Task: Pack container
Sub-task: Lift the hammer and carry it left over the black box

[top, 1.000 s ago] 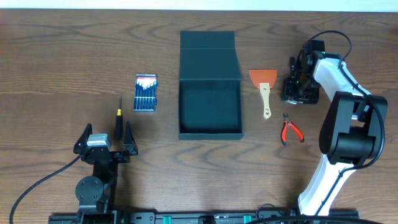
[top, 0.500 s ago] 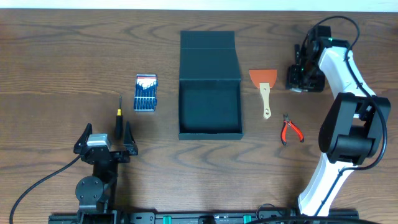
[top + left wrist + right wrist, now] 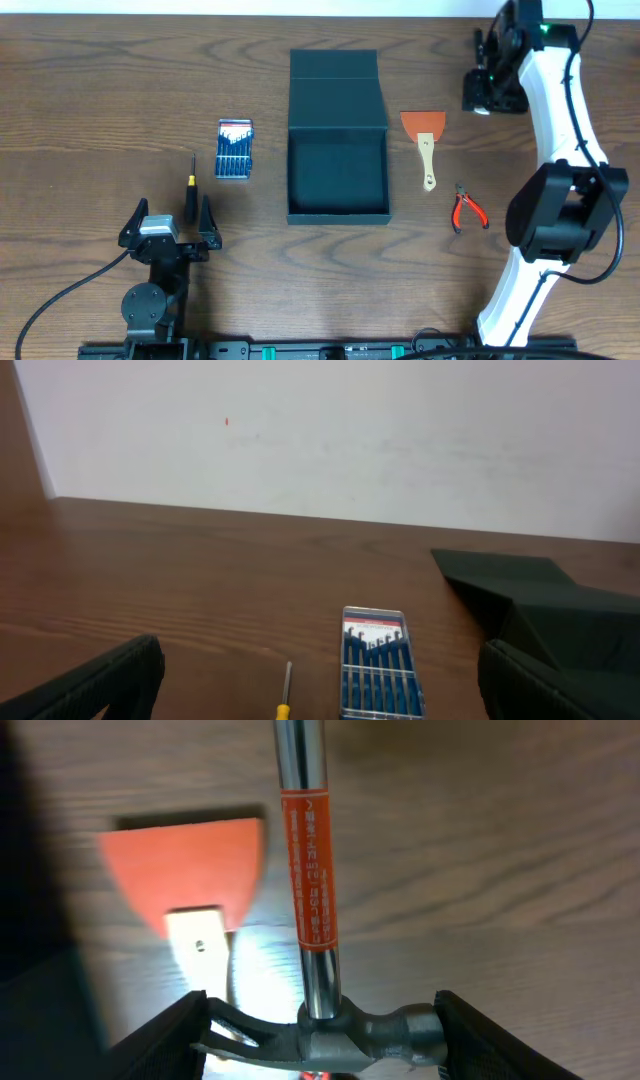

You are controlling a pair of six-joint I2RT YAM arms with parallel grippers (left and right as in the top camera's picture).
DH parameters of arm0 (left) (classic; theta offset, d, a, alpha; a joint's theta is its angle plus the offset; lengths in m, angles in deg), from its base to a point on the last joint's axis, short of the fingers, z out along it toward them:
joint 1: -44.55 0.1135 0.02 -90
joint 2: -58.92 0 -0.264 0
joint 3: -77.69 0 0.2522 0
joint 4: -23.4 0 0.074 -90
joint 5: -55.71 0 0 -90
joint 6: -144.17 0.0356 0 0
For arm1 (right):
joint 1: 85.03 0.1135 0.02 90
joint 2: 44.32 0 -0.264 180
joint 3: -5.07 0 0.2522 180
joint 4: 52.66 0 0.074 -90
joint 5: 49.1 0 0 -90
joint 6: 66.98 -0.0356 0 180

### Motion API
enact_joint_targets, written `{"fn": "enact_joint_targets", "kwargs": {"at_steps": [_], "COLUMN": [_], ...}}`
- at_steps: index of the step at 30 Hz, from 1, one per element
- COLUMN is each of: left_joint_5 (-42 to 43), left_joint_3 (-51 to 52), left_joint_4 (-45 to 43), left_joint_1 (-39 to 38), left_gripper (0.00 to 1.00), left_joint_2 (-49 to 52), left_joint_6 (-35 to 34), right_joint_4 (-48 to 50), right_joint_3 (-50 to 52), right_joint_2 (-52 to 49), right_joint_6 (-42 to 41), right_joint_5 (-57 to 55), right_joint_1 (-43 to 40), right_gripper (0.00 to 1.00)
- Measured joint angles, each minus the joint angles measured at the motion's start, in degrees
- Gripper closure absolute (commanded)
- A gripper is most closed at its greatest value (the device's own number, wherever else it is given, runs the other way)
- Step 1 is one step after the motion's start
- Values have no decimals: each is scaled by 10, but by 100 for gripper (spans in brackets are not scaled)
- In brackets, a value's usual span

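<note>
The container (image 3: 337, 135) is a dark teal-black box, open, with its flap lid laid back toward the far side; it stands at the table's middle. Its lid also shows in the left wrist view (image 3: 530, 595). My right gripper (image 3: 489, 88) is raised at the far right, well right of the container. It is shut on the head of a hammer (image 3: 312, 870) with a chrome shaft and a red label. My left gripper (image 3: 168, 222) is open and empty near the front left.
An orange scraper (image 3: 424, 140) with a wooden handle lies right of the container and shows under the hammer (image 3: 190, 860). Red-handled pliers (image 3: 466, 208) lie nearer the front. A blue screwdriver-set case (image 3: 235, 149) and a yellow-and-black screwdriver (image 3: 190, 190) lie on the left.
My right gripper has moved from beside the scraper toward the far edge, carrying the hammer up off the table. The left arm has not moved.
</note>
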Motion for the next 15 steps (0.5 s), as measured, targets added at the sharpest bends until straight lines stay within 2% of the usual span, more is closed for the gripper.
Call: {"fn": "enact_joint_targets", "kwargs": {"at_steps": [8, 15], "left_joint_5": [0, 0], "left_joint_3": [0, 0], "left_joint_4": [0, 0], "left_joint_1": [0, 0], "left_gripper": [1, 1], "left_joint_2": [0, 0], "left_joint_6": [0, 0], "right_joint_4": [-66, -103], "right_joint_3": [-92, -125], "right_joint_2": [0, 0], "right_joint_6": [10, 24], "right_joint_5": [-1, 0], "right_joint_1": [88, 183], "right_gripper": [44, 44]}}
